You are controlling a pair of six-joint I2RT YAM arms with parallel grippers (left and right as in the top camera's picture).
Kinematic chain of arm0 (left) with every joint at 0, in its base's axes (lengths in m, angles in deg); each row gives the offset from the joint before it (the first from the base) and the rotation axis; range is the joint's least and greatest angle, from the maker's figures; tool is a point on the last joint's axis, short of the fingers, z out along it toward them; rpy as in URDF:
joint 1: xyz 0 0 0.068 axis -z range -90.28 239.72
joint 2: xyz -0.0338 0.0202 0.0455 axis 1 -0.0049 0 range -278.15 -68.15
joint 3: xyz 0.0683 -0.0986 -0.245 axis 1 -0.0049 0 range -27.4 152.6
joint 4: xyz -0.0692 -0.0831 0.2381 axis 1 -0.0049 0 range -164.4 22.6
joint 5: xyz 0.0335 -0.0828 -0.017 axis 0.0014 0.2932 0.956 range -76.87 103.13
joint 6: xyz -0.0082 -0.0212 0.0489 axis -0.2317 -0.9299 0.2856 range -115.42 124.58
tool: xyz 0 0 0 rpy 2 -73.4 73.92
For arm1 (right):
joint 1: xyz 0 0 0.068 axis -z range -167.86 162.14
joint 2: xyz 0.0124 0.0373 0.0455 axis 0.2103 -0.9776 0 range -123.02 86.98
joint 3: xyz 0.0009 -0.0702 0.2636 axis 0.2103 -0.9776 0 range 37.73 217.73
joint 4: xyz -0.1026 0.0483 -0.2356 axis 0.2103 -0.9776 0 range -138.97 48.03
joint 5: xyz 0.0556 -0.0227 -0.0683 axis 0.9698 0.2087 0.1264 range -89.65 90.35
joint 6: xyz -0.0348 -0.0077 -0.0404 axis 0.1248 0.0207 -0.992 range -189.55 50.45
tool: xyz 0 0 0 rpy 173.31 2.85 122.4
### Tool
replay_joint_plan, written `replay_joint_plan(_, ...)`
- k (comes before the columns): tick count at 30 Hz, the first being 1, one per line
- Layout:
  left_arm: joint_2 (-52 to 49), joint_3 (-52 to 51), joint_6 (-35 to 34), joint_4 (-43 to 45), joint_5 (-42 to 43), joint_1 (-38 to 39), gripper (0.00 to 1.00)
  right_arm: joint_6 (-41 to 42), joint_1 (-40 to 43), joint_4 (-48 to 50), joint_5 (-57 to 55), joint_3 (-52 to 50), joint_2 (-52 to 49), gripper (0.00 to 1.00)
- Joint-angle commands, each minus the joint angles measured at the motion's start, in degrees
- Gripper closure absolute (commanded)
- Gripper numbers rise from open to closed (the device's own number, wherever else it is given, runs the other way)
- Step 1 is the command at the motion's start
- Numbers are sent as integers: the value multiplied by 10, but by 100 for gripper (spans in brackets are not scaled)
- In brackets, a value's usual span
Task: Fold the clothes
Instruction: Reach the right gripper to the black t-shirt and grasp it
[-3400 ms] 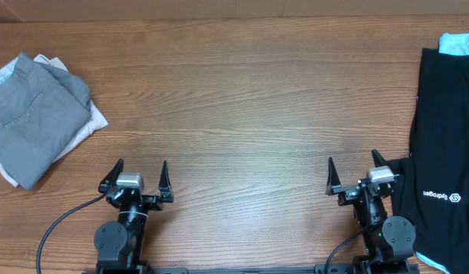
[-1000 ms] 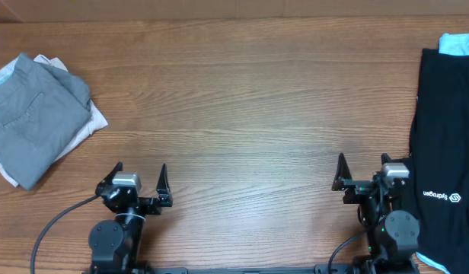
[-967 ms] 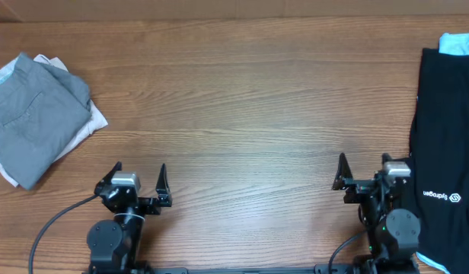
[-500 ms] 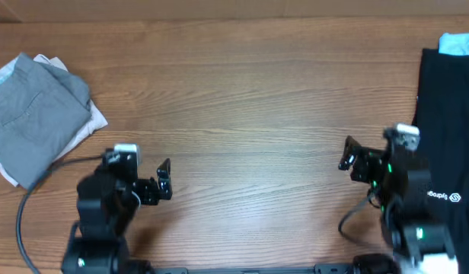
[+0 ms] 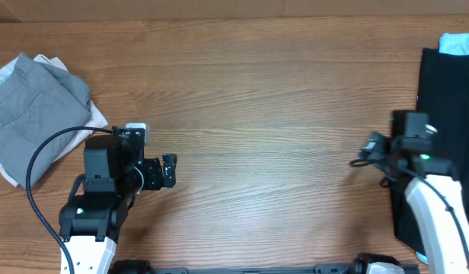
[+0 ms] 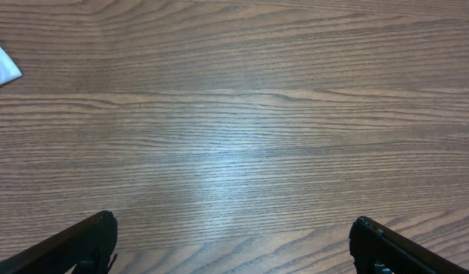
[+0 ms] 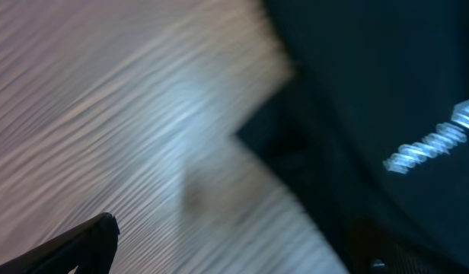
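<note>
At the far left of the brown wood-grain table (image 5: 257,91) we see a folded grey fabric garment (image 5: 33,106) lying on a white cloth piece (image 5: 97,120) whose edges poke out beneath it. A corner of that white cloth also shows at the left edge of the left wrist view. Just to the right of this pile we find the left gripper (image 5: 168,170), over bare wood and apart from the fabric. In its wrist view the left gripper (image 6: 234,251) has its two black fingertips spread wide, and nothing lies between them. We see only wood across the middle of the table. Further right, the right gripper (image 5: 369,147) hangs above the tabletop just beside the left edge of the large plain black garment (image 5: 448,91), which lies flat along the right edge of the table. In the blurred right wrist view we make out a corner of this black garment (image 7: 371,76) and its small white logo lettering (image 7: 432,144). The right gripper (image 7: 234,255) looks spread and grasps nothing. A light blue garment (image 5: 457,42) peeks out above the black one.
</note>
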State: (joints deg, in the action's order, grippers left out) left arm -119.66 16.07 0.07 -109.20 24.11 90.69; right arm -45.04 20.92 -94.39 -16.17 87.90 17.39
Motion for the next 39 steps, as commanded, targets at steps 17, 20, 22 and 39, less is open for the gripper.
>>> replay_joint_plan(17, -2, 17, -8, 4, 9, -6, 9, 43, 180, 101, 27, -82, -103, 27)
replay_joint_plan(20, -2, 17, -8, 4, 9, -6, 10, 43, 180, 108, 38, -82, -134, 31)
replay_joint_plan(22, -2, 17, -8, 4, 9, -6, 11, 43, 180, 110, 38, -82, -158, 40)
replay_joint_plan(39, -2, 17, -8, 7, 5, -6, 7, 40, 179, 33, 45, 1, -122, 96)
